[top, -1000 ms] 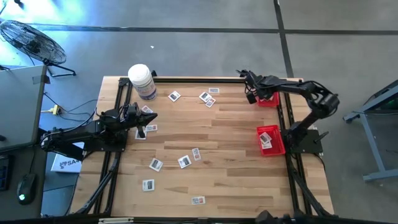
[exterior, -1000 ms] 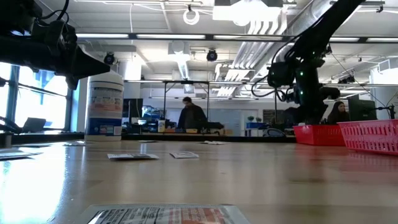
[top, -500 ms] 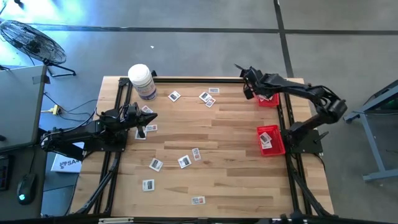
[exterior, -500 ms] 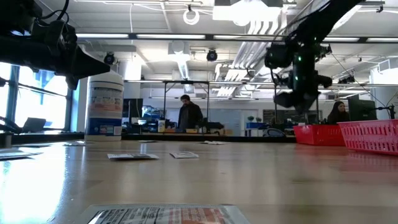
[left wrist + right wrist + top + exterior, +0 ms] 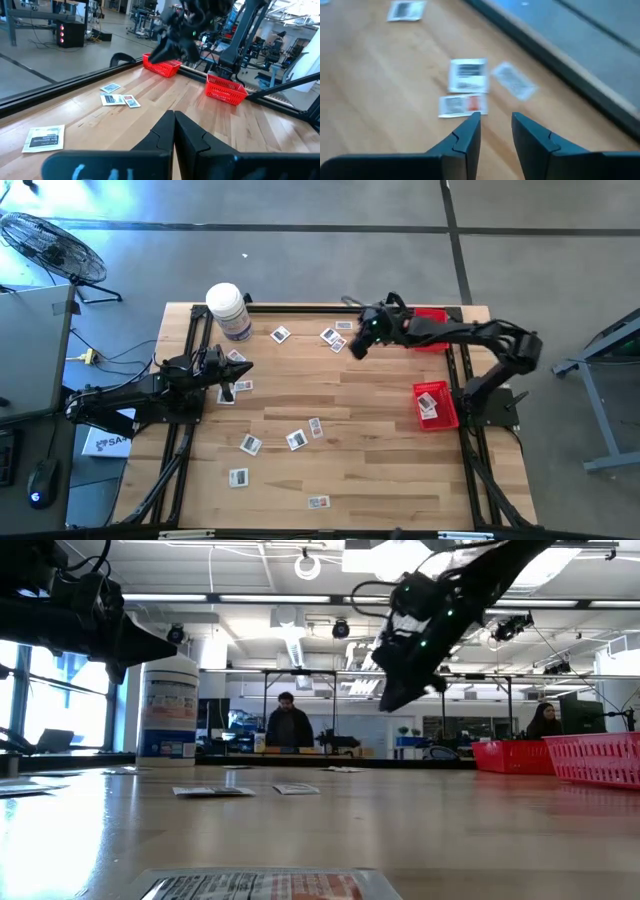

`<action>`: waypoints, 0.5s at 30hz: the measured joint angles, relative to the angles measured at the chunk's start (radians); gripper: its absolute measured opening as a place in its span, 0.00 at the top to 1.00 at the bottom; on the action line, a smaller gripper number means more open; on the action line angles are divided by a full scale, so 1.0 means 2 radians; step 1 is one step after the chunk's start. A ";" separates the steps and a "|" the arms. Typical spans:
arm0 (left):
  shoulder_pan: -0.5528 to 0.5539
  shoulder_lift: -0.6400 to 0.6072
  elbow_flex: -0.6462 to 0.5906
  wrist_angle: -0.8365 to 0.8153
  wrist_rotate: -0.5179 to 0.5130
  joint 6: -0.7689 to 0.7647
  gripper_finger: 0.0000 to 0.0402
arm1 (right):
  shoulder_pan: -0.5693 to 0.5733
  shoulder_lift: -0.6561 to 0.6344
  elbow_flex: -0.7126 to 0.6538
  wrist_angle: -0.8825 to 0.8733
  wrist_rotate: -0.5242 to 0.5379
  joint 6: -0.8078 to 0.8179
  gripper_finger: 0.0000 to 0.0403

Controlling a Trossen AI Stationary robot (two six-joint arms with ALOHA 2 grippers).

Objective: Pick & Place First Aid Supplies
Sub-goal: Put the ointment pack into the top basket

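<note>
Three packets [image 5: 467, 75] sit clustered near the far edge of the table [image 5: 380, 430], just ahead of the right gripper [image 5: 493, 125], whose jaws are parted with nothing in them. The closest one lies crosswise to the jaws (reddish print showing), so I'd guess that's the next pick. Right arm is way nearer; the left gripper [image 5: 174, 131] is clamped shut and empty over by its own side. Two red baskets on the right: the near basket [image 5: 437, 416] holds a few packets, the far basket [image 5: 432, 317] is mostly hidden by the arm. More packets are scattered around mid-table.
</note>
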 joint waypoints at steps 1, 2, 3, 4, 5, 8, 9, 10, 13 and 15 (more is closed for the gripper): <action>0.000 0.000 0.000 0.000 0.000 0.000 1.00 | 0.006 0.015 0.000 0.014 -0.009 0.000 0.74; 0.000 0.000 0.000 0.000 0.000 0.000 1.00 | 0.012 0.030 0.000 0.029 -0.018 -0.001 0.74; 0.000 0.000 0.000 0.000 0.000 0.000 1.00 | 0.016 0.045 0.000 0.042 -0.028 -0.006 0.74; 0.000 0.000 0.000 0.000 0.000 0.000 1.00 | 0.020 0.060 0.000 0.054 -0.036 -0.010 0.74; 0.000 0.000 0.000 0.000 0.000 0.000 1.00 | 0.023 0.073 0.000 0.064 -0.046 -0.012 0.74; 0.000 0.000 0.000 0.000 0.000 0.000 1.00 | 0.022 0.106 0.000 0.091 -0.080 -0.015 0.74; 0.000 0.000 0.000 0.000 0.000 0.000 1.00 | 0.021 0.114 0.000 0.097 -0.092 -0.019 0.74; 0.000 0.000 0.000 0.000 0.000 0.000 1.00 | 0.020 0.121 0.000 0.102 -0.097 -0.022 0.74; 0.000 0.000 0.000 0.000 0.000 0.000 1.00 | 0.018 0.134 0.000 0.119 -0.099 -0.056 0.74; 0.000 0.000 0.000 0.000 0.000 0.000 1.00 | 0.018 0.137 0.000 0.130 -0.093 -0.093 0.74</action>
